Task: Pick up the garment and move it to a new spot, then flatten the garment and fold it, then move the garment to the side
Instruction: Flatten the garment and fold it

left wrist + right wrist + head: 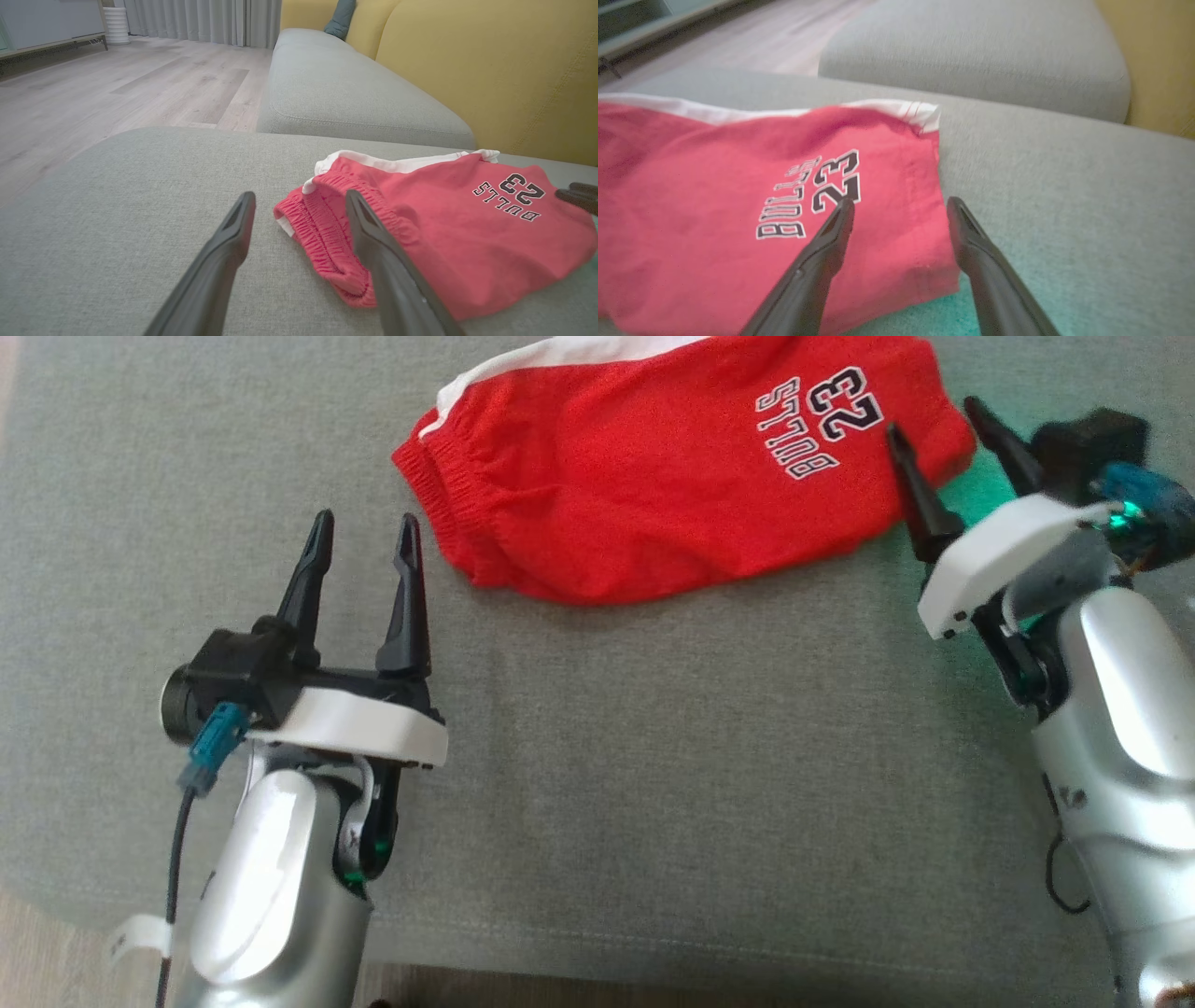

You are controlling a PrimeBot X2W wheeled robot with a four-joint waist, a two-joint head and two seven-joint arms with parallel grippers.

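Note:
The garment (pixel 653 476) is a pair of red shorts with white trim and "BULLS 23" printed in black, lying folded on the grey cushion (pixel 653 756). My left gripper (pixel 364 537) stands open just left of the elastic waistband (pixel 327 233), apart from the cloth. At the printed end my right gripper (pixel 938 415) is open, its fingers straddling the shorts' right edge (pixel 934 224) above the fabric. Nothing is held in either gripper.
A second grey seat cushion (pixel 345 93) lies beyond, with a yellow sofa back (pixel 490 70) behind it. Wooden floor (pixel 117 88) stretches past the cushion's far side, and the cushion's near edge (pixel 653 961) runs along the bottom of the head view.

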